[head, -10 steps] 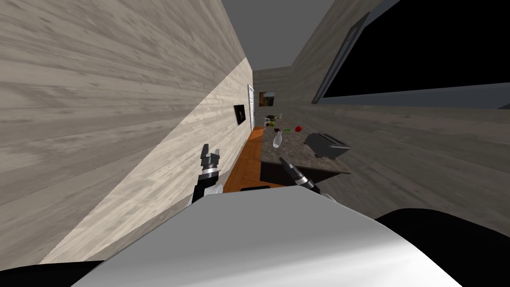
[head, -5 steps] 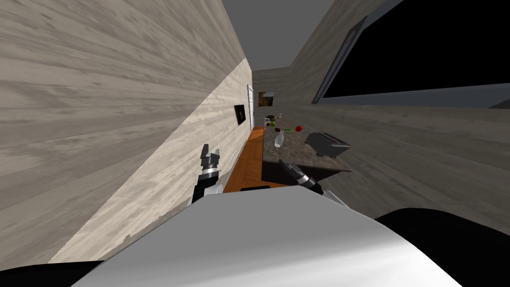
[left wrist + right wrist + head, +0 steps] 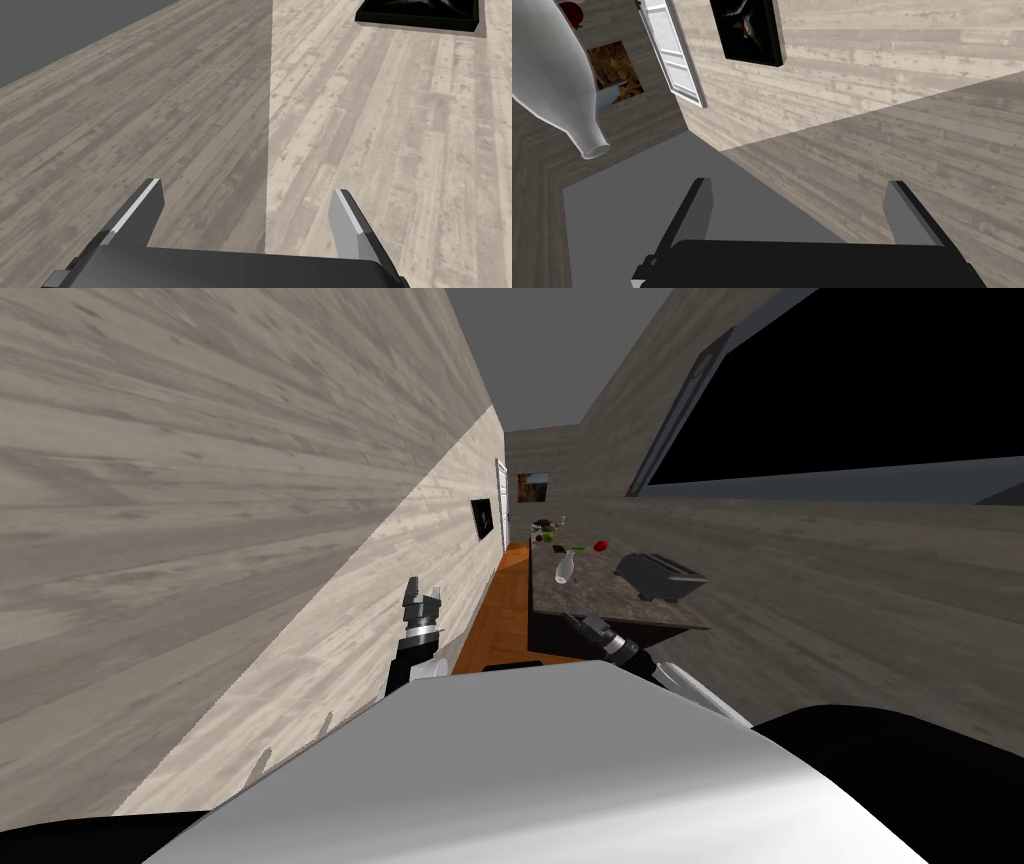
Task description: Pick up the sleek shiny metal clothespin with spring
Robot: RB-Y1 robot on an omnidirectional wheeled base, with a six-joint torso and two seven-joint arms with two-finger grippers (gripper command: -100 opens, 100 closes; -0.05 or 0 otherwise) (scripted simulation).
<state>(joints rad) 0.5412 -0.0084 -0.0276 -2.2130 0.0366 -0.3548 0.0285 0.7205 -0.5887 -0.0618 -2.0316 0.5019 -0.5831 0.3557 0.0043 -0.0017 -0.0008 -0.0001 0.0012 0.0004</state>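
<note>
The right gripper (image 3: 582,620), fingers spread wide, shows at the near edge of the dark mottled stone counter (image 3: 640,606) in mid-frame. It has pushed forward since a second ago, with more white forearm showing. The left gripper (image 3: 422,594), equally spread, hangs unmoved left of centre. A white long-necked vase (image 3: 565,570) sits just above. I cannot pick out the clothespin among the small far-end clutter (image 3: 548,534).

One counter (image 3: 600,588), bearing one dark toaster (image 3: 660,576), one white vase (image 3: 566,567), one red item (image 3: 601,545) and one green item (image 3: 548,536); the further small pieces at its far end are too small to count. On the walls, two pictures, a dark picture (image 3: 482,516) and an orange picture (image 3: 536,486), and one white door (image 3: 504,503). Two grippers, the left gripper (image 3: 246,187) and the right gripper (image 3: 799,185), two fingers each.
</note>
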